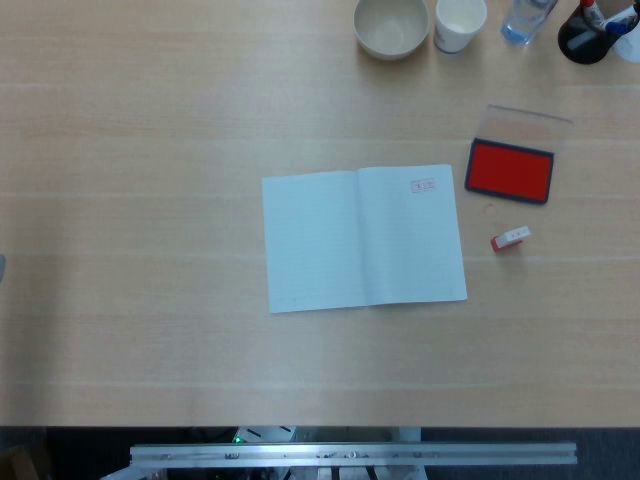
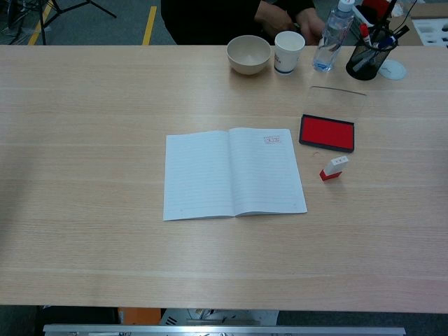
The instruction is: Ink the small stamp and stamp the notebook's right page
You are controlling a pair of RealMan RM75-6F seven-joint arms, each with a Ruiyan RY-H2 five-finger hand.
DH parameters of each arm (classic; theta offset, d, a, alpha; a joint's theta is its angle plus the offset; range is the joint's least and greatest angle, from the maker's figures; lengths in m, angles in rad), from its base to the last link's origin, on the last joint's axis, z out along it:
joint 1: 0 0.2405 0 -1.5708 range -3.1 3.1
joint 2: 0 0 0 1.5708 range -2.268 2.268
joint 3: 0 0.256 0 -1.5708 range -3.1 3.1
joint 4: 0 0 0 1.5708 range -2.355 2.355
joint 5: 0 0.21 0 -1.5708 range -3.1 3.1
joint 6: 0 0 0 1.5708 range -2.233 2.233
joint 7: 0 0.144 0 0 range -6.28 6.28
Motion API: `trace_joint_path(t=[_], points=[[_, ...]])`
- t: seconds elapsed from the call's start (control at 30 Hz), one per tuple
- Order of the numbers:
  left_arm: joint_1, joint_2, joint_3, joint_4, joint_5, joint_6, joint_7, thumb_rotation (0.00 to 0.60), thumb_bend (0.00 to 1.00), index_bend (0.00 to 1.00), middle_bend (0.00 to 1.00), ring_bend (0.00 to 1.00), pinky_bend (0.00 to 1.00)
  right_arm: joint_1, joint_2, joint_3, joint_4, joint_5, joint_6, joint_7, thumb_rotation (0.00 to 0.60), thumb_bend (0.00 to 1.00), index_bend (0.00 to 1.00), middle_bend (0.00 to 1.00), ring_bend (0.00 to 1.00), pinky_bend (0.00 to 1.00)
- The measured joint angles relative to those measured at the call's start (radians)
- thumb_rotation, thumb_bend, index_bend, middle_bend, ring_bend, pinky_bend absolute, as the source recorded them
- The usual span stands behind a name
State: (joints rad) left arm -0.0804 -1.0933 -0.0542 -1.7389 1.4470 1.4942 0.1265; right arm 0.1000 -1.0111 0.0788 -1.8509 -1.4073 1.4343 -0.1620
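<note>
An open lined notebook [image 1: 362, 238] [image 2: 232, 173] lies flat in the middle of the table. Its right page carries a small red stamped mark [image 1: 424, 185] [image 2: 272, 140] near the top right corner. The small stamp [image 1: 510, 239] [image 2: 334, 168], white with a red end, stands upright to the right of the notebook. Behind it sits the red ink pad [image 1: 510, 170] [image 2: 327, 132] with its clear lid [image 1: 527, 124] [image 2: 337, 100] open at the back. Neither hand shows in either view, except for a fingertip at the left edge of the head view.
Along the far edge stand a beige bowl [image 1: 391, 26] [image 2: 248, 54], a paper cup [image 1: 459, 22] [image 2: 289, 52], a water bottle [image 1: 525, 20] [image 2: 332, 36] and a black pen holder [image 1: 590, 32] [image 2: 369, 54]. A person sits behind the table [image 2: 84, 105].
</note>
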Motion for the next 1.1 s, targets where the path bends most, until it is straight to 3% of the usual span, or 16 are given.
trace_joint_path(t=[0.43,0.67,1.1], points=[[0.007,0.005,0.002,0.008,0.006,0.006,-0.018,0.600,0.26,0.13,0.14,0.11,0.08,0.023,0.001,-0.001,-0.020,-0.033,-0.023,-0.018,0.600,0.24,0.40,0.38,0.24,0.24],[0.009,0.006,0.004,0.012,0.011,0.007,-0.030,0.600,0.26,0.13,0.14,0.11,0.08,0.062,-0.004,-0.020,-0.030,-0.072,-0.095,-0.049,0.600,0.24,0.42,0.38,0.24,0.24],[0.023,0.014,0.015,0.012,0.031,0.025,-0.053,0.600,0.26,0.13,0.14,0.11,0.08,0.169,-0.131,-0.042,0.059,-0.088,-0.264,-0.103,0.600,0.23,0.49,0.39,0.24,0.24]])
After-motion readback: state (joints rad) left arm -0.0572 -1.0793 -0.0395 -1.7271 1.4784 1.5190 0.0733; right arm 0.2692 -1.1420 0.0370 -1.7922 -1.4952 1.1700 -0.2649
